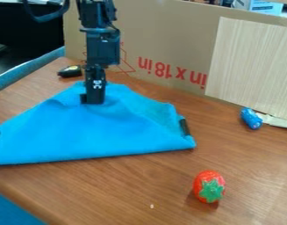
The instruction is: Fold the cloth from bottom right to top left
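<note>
Pincer [91, 100] downward, touching blue cloth [104, 132], near top corner

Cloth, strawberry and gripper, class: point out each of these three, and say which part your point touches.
Cloth [98, 128]: camera view, middle of its blue upper surface.
Strawberry [209, 184]: camera view, its middle, by the green leaves.
Gripper [92, 99]: camera view, its lower end, at the cloth.

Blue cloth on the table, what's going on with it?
The robot's gripper is down at the far corner of the blue cloth; whether it grips the fabric, I can't tell. The cloth lies in a rough triangle with its long edge nearest the camera, so it looks folded over already. A toy strawberry sits off to the right.
</note>
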Action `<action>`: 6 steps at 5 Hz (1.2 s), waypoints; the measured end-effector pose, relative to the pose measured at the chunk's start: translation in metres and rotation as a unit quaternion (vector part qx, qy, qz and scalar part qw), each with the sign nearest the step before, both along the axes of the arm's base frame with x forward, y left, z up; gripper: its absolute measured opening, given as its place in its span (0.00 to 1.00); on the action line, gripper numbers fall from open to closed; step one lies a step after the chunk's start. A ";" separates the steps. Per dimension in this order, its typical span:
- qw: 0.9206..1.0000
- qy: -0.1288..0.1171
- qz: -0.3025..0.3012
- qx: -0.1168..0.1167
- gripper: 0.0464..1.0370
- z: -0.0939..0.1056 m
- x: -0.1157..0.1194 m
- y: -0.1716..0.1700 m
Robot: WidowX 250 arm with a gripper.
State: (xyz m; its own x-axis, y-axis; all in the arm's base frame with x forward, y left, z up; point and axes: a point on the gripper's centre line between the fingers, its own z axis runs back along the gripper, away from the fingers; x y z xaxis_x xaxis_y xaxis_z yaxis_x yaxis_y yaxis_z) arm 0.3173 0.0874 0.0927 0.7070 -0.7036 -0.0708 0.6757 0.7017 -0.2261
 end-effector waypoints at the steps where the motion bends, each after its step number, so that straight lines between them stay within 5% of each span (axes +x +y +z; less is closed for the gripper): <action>1: 1.000 0.009 0.017 -0.010 0.03 0.000 0.020 0.011; 3: 0.999 0.020 0.034 -0.021 0.03 -0.008 0.066 0.039; 6: 0.999 0.017 0.030 -0.031 0.05 -0.013 0.099 0.060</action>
State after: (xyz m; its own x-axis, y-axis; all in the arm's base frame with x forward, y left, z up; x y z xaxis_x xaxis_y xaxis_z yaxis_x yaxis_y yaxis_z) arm 0.4160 0.1478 0.0796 0.7459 -0.6640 -0.0529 0.6243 0.7246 -0.2918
